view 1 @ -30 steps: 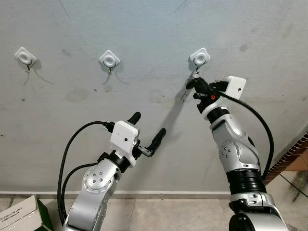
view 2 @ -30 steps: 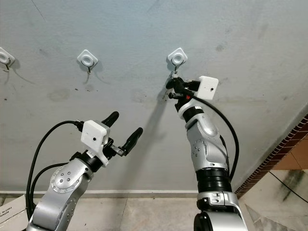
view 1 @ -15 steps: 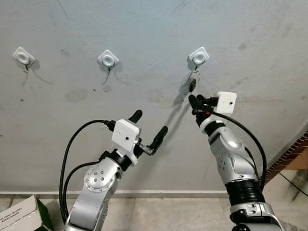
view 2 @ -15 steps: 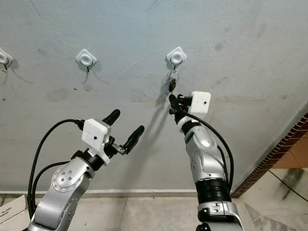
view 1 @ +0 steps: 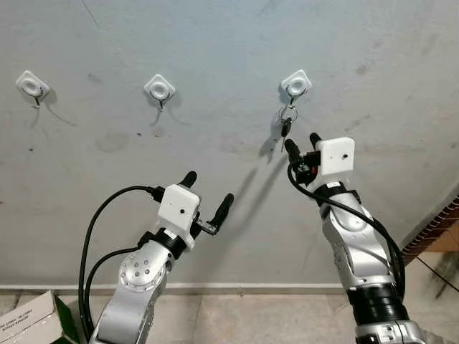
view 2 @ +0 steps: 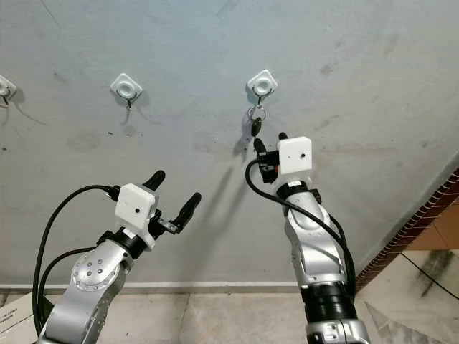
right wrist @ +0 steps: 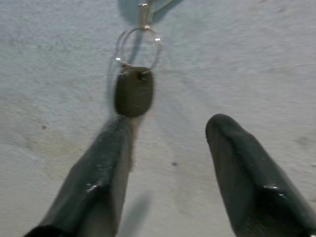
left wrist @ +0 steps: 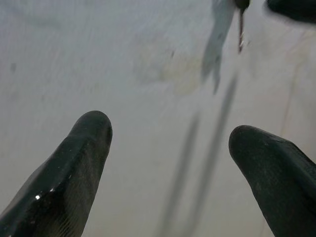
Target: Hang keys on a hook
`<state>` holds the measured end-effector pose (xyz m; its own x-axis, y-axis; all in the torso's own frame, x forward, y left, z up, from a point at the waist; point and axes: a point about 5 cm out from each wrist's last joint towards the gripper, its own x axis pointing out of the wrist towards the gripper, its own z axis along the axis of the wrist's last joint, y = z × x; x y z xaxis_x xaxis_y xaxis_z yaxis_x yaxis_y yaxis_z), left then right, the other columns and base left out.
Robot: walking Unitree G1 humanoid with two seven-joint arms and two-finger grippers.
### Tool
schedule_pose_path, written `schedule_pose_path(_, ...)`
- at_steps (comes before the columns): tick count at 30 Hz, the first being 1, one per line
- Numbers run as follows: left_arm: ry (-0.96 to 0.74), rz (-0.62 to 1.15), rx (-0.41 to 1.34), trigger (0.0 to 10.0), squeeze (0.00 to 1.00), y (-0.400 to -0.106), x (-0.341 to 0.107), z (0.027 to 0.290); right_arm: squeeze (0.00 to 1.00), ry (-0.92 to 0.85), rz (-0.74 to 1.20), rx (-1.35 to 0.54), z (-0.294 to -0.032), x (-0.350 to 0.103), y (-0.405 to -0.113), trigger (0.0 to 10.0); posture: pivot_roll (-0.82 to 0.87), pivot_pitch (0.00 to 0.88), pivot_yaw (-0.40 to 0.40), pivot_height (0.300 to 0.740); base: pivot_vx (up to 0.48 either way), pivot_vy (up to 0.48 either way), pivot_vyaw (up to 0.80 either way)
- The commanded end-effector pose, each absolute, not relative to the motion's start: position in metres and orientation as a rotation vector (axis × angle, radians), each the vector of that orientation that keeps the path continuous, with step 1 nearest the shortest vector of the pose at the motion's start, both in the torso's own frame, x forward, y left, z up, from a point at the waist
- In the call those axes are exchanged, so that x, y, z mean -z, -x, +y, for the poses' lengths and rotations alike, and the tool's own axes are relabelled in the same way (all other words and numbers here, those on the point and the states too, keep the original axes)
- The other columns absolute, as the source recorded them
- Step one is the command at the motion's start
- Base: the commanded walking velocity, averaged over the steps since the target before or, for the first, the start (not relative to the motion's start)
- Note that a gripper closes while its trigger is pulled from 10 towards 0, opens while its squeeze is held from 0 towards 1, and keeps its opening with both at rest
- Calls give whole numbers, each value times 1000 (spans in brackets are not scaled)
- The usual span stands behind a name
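Fingers spread wide on the right gripper (view 1: 300,144), holding nothing, poised just below the keys (view 1: 286,127), which dangle by their ring from the rightmost hook (view 1: 295,85) on the grey wall (view 1: 215,43), the dark key head hanging just off one fingertip in the right wrist view. Left gripper (view 1: 206,196) sits lower and well apart, its two black fingers also parted and empty, pointing up at the bare wall. Two more hooks, the middle hook (view 1: 159,88) and the far-left hook (view 1: 31,84), line the wall toward its left edge.
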<state>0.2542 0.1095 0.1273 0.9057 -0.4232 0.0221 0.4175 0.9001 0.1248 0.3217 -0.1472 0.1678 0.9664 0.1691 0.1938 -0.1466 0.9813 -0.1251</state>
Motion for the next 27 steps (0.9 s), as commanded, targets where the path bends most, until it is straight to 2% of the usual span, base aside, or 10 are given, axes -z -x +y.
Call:
schedule_pose_path(1, -122, -31, 389, 10000, 0, -252, -126, 115, 1000, 108, -195, -144, -150, -170, -315, 10000, 73, 0, 14, 740, 0, 0, 0)
schedule_pose_path(7, -119, 7, 328, 10000, 0, -245, -120, 120, 1000, 157, -152, -125, -158, -160, -300, 10000, 74, 0, 12, 740, 0, 0, 0)
schedule_pose_path(13, -153, 47, 213, 10000, 0, -242, -114, 136, 1000, 71, -48, -75, -167, -143, -290, 10000, 76, 0, 9, 740, 0, 0, 0)
schedule_pose_path(23, -128, 36, 244, 10000, 0, -246, -118, 135, 996, 63, -25, -101, -159, -141, -286, 10000, 73, 0, 15, 740, 0, 0, 0)
schedule_pose_path(24, -130, 38, 241, 10000, 0, -247, -118, 136, 0, 61, -24, -108, -158, -141, -286, 10000, 72, 0, 15, 740, 0, 0, 0)
schedule_pose_path(27, -117, 47, 233, 10000, 0, -247, -118, 136, 0, 62, -25, -124, -155, -142, -285, 10000, 73, 0, 14, 740, 0, 0, 0)
